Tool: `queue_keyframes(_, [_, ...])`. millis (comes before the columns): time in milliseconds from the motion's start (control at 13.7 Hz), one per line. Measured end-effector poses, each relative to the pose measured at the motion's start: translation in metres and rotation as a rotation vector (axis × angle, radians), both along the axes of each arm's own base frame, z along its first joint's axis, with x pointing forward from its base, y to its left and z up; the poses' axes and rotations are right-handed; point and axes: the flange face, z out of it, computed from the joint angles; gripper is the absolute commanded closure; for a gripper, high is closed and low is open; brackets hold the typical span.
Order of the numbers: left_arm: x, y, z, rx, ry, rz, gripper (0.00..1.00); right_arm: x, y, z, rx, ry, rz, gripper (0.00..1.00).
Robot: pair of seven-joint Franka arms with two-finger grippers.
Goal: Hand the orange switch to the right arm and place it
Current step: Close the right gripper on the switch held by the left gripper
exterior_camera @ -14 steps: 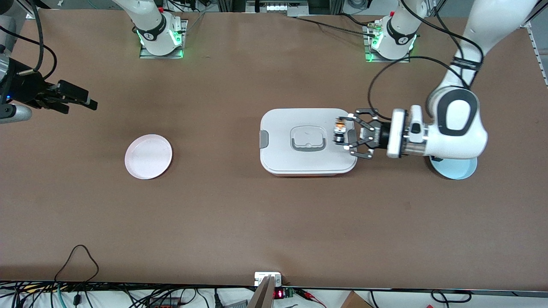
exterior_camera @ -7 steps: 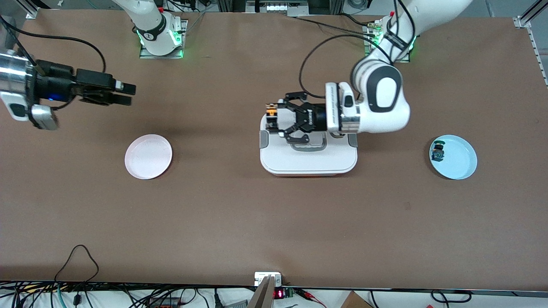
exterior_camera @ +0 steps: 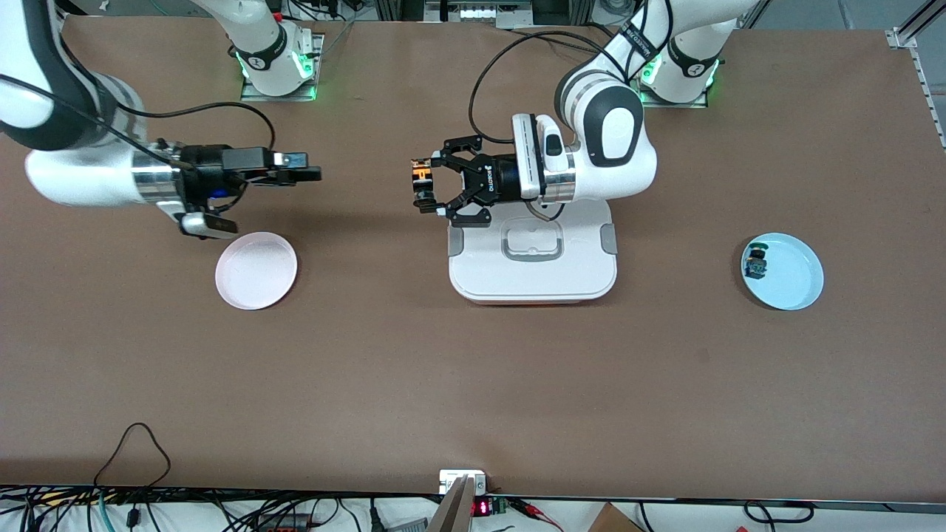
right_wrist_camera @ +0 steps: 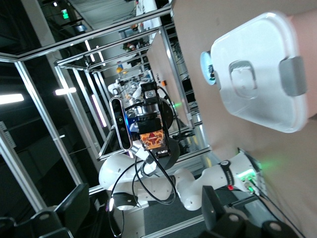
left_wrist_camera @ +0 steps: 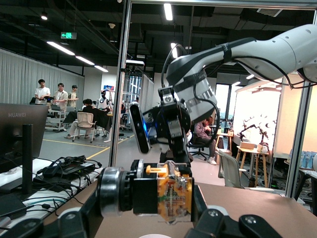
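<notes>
My left gripper (exterior_camera: 430, 185), the wide claw, is shut on the orange switch (exterior_camera: 421, 178) and holds it in the air over bare table, just off the white box's corner toward the right arm's end. In the left wrist view the switch (left_wrist_camera: 163, 193) lies sideways between the jaws, showing a silver ring, a black body and an orange part. My right gripper (exterior_camera: 301, 167), slim and straight-fingered, is open and empty, pointing at the switch with a gap of table between them. It is over the table beside the pink plate (exterior_camera: 256, 270). The right wrist view shows the held switch (right_wrist_camera: 151, 137) farther off.
A white lidded box (exterior_camera: 532, 284) sits mid-table, partly under the left arm. A blue plate (exterior_camera: 794, 284) at the left arm's end holds a green-capped switch (exterior_camera: 755, 263). Cables lie along the table's front edge.
The left arm has carried the switch from over the box toward the right arm's end. The right arm has swung in toward the centre, and the two grippers now face each other.
</notes>
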Motion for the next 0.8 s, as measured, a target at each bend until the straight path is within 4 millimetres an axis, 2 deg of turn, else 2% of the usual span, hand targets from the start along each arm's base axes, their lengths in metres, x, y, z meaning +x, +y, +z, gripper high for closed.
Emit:
queue_keyframes(220, [0.000, -0.002, 0.002, 0.004, 0.001, 0.010, 0.78, -0.002, 0.035, -0.015, 0.074, -0.040, 0.014, 0.00])
queue_keyframes(439, [-0.001, -0.005, 0.004, 0.011, 0.000, 0.014, 0.78, -0.004, 0.060, -0.026, 0.115, -0.115, 0.032, 0.00])
queue_keyframes(805, [-0.007, -0.012, 0.004, 0.014, 0.001, 0.003, 0.78, -0.005, 0.093, -0.022, 0.152, -0.133, 0.045, 0.00])
